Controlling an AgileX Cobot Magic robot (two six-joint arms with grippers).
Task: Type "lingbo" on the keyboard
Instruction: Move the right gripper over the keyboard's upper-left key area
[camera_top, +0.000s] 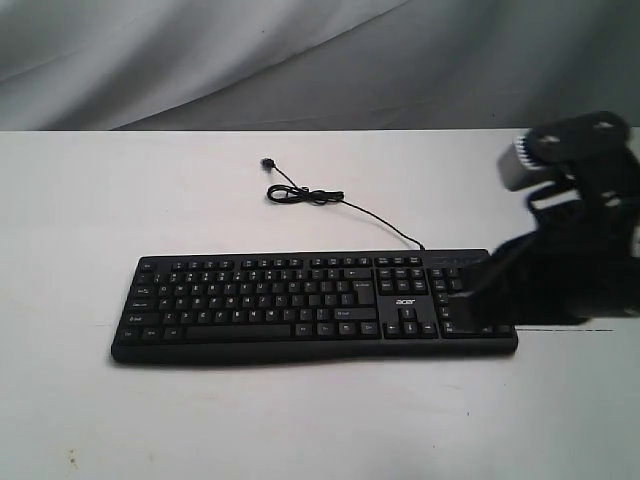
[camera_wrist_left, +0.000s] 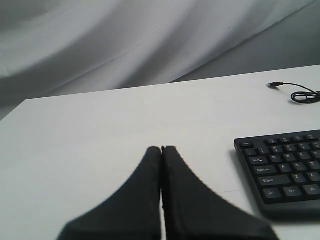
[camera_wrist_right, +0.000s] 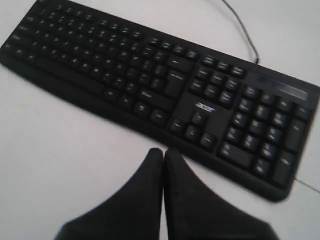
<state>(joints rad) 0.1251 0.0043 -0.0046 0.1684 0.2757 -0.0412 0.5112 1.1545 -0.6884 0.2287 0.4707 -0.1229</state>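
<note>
Right wrist view: keyboard (camera_wrist_right: 150, 85) just beyond closed right claw (camera_wrist_right: 163, 153)

White table (camera_top: 300, 420), grey cloth backdrop (camera_top: 300, 60)

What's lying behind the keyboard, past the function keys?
Only its thin black cable, loosely looped, with its plug end loose on the white table. The right arm hides the table beyond the right end of the keyboard.
</note>
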